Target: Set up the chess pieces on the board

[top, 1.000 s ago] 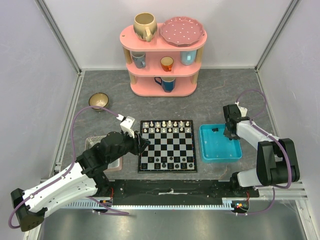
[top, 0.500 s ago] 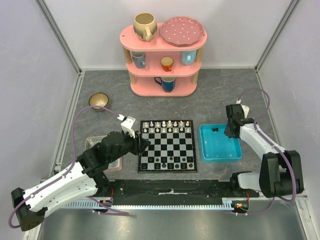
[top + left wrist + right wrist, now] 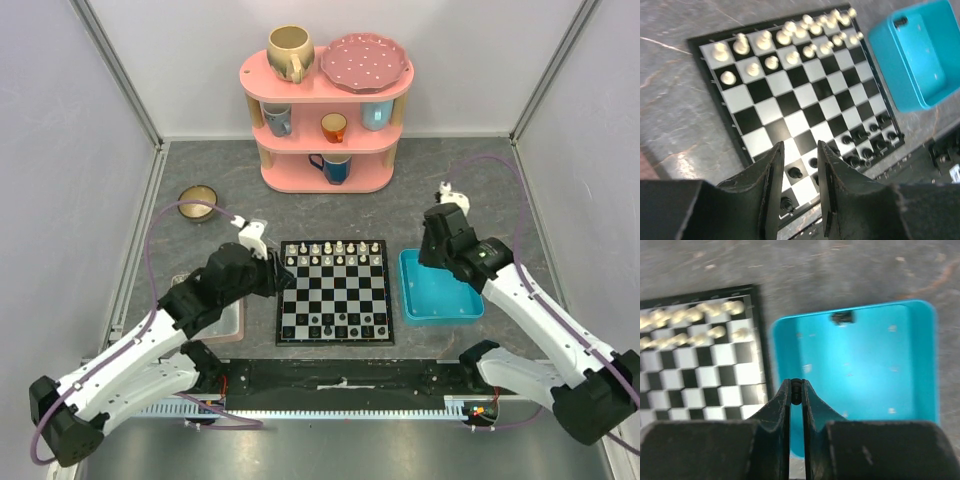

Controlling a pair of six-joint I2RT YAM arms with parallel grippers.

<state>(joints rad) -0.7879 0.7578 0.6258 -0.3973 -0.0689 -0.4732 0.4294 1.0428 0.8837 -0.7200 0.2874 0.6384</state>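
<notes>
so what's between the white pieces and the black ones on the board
Only bare board squares separate the white pieces and black pieces; left wrist view shows it.

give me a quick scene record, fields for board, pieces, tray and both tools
board: on table, between the arms
white pieces: far two rows
black pieces: near rows, with gaps
tray: blue, right of board, holds lone piece
left tool: open, empty, at board's left edge
right tool: above tray, shut on dark piece
</notes>
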